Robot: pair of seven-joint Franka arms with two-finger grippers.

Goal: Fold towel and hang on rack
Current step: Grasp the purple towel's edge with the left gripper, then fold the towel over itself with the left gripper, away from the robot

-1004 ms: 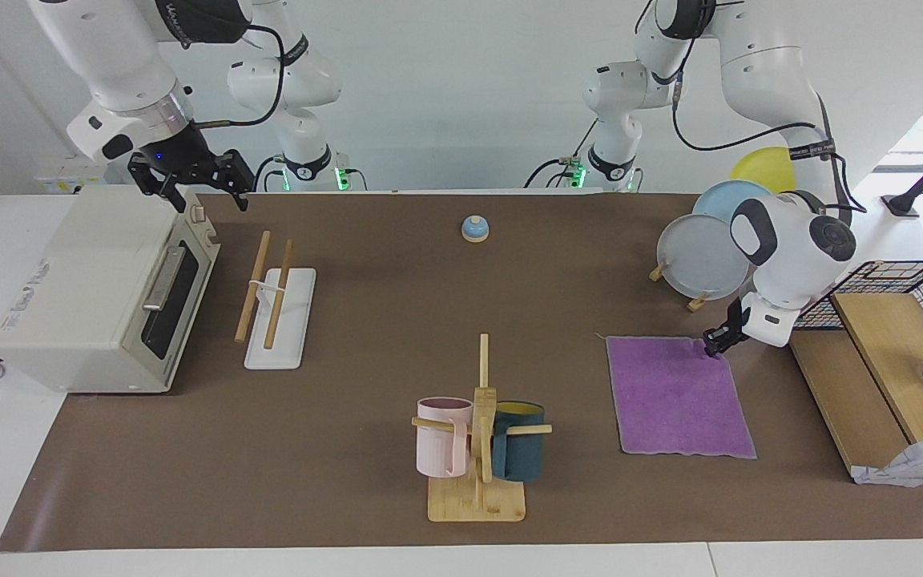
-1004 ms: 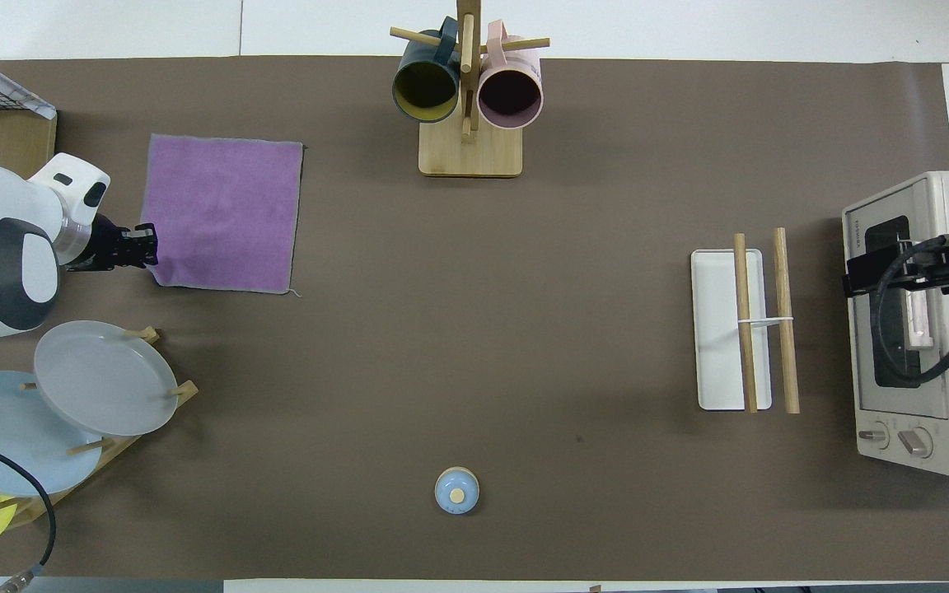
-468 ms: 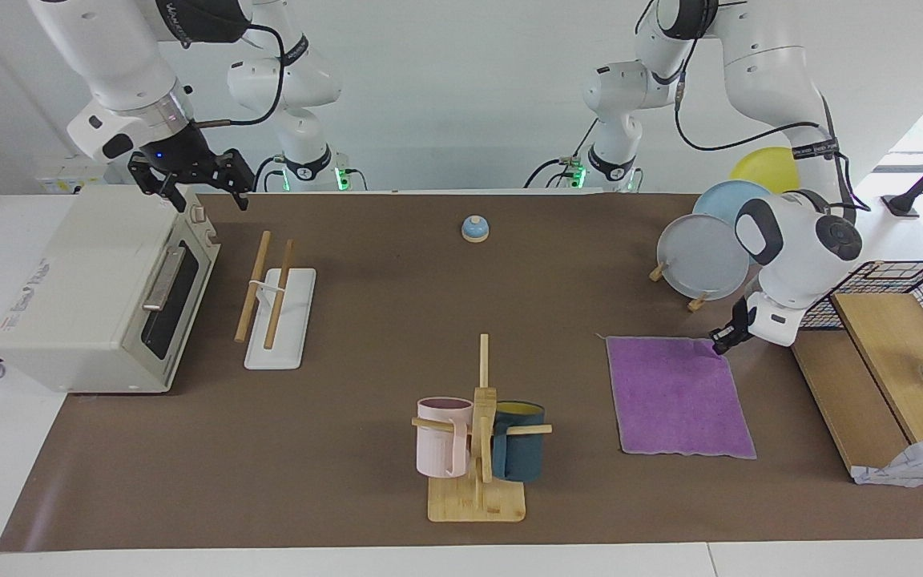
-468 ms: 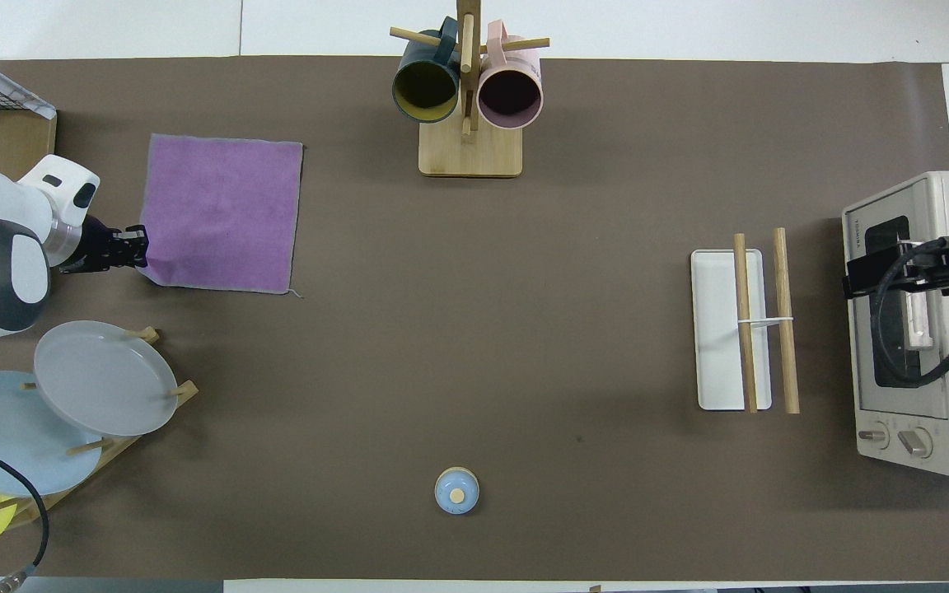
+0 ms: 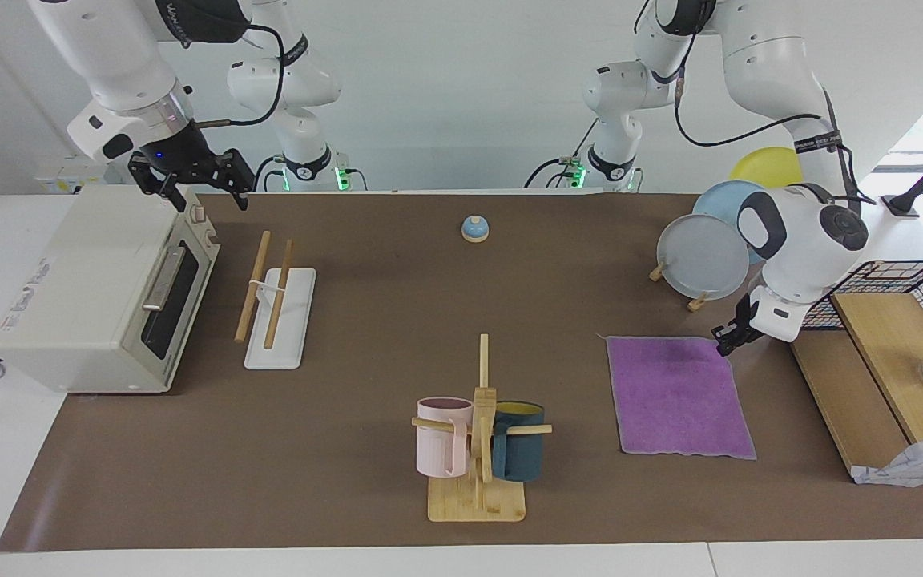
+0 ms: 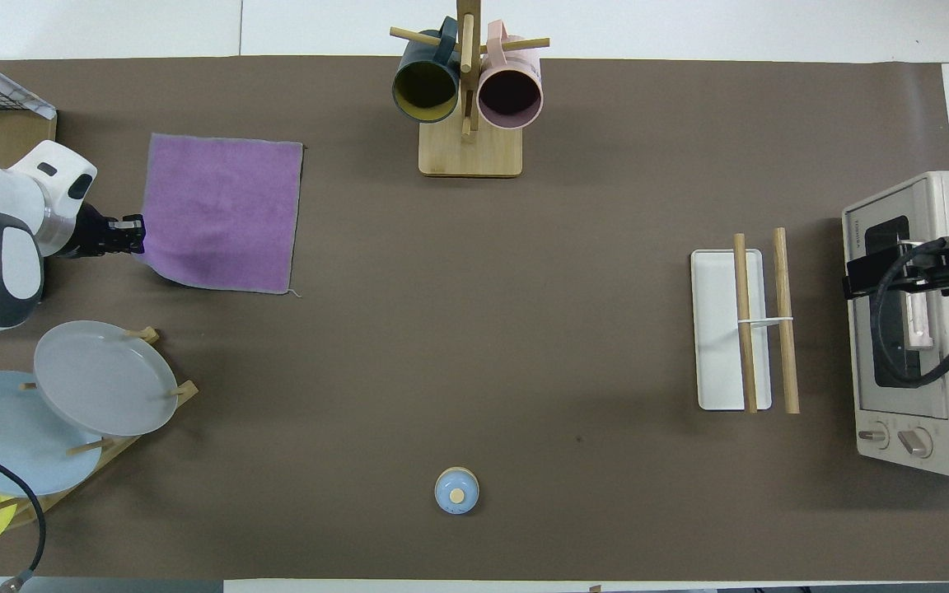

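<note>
Now our left gripper has lifted the towel corner it pinches, starting the fold; our right gripper waits, fingers spread, over the oven.

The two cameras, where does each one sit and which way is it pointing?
Facing view: high across the table, looking at the robots; both arms show in large part, left gripper at the towel corner, right gripper over the toaster oven.
Overhead view: above the robots' end, looking steeply down; only the wrists and grippers show.
Shared: towel, rack, mug tree, half a turn apart.
</note>
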